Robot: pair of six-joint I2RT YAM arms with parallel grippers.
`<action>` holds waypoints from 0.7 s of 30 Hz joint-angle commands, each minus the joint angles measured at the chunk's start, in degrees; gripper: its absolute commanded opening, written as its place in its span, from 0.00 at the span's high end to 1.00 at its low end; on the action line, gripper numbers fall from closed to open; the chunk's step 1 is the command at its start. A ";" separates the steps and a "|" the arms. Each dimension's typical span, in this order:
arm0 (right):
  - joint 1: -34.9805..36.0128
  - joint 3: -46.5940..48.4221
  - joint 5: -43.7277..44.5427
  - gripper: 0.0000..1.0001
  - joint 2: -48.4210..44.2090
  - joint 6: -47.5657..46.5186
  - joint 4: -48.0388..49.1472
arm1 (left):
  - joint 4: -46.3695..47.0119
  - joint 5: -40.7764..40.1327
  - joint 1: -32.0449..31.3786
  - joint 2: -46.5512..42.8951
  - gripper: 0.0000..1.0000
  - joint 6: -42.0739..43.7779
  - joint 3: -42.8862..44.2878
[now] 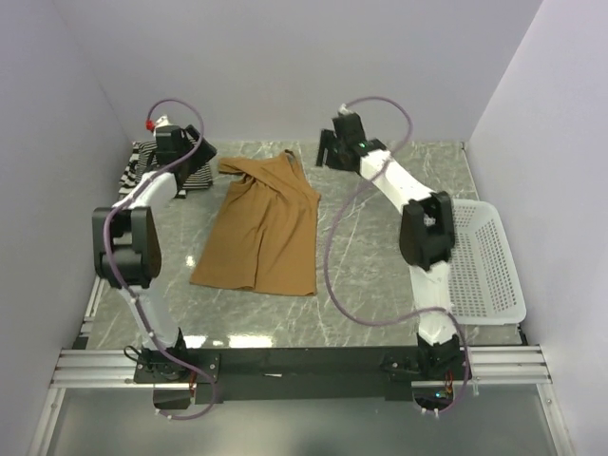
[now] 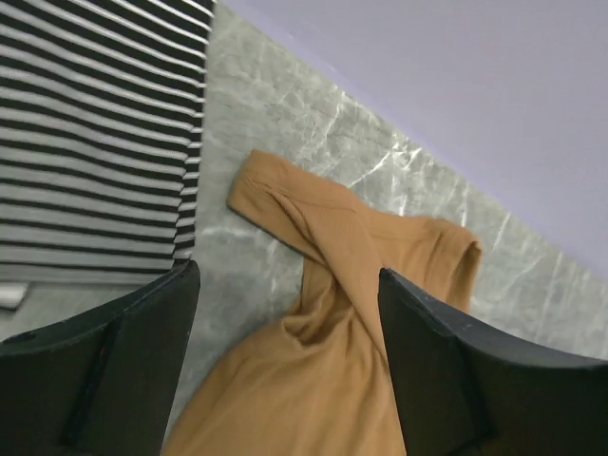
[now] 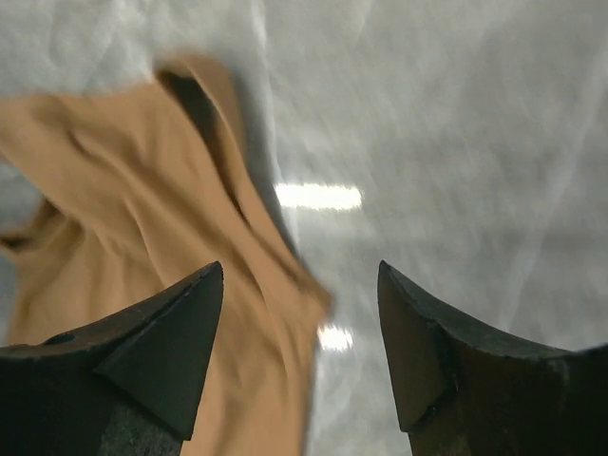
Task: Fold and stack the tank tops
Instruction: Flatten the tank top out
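Left pincer (image 2: 287, 274) and right pincer (image 3: 300, 266) (both agape) hover by tan top (image 1: 261, 228); basket (image 1: 489, 266) rightward.

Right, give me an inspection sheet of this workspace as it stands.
Surface: grey marbled table, no spills seen.
Job's things: tan top spread mid-table, straps twisted at the far end; striped tops heaped in the far-left corner.
Clutter: white basket at the right edge, nothing seen in it.
Claws: left claw open above the tan straps; right claw open over the tan top's edge; neither holds anything.
Cables: purple cables loop off both arms.
Surroundings: plain pale walls on three sides.
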 commanded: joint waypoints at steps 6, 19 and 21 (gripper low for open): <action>5.48 -49.16 5.71 0.43 -39.06 10.27 6.12 | -0.46 -10.86 -2.33 -30.33 0.31 -13.92 -23.94; 24.38 -81.47 3.25 0.57 -51.15 25.48 19.21 | -12.94 -19.31 -3.83 -56.63 0.40 -13.13 -46.53; 25.18 -81.55 3.25 0.55 -49.38 27.06 20.80 | -13.47 -20.09 -3.74 -58.57 0.38 -12.78 -48.12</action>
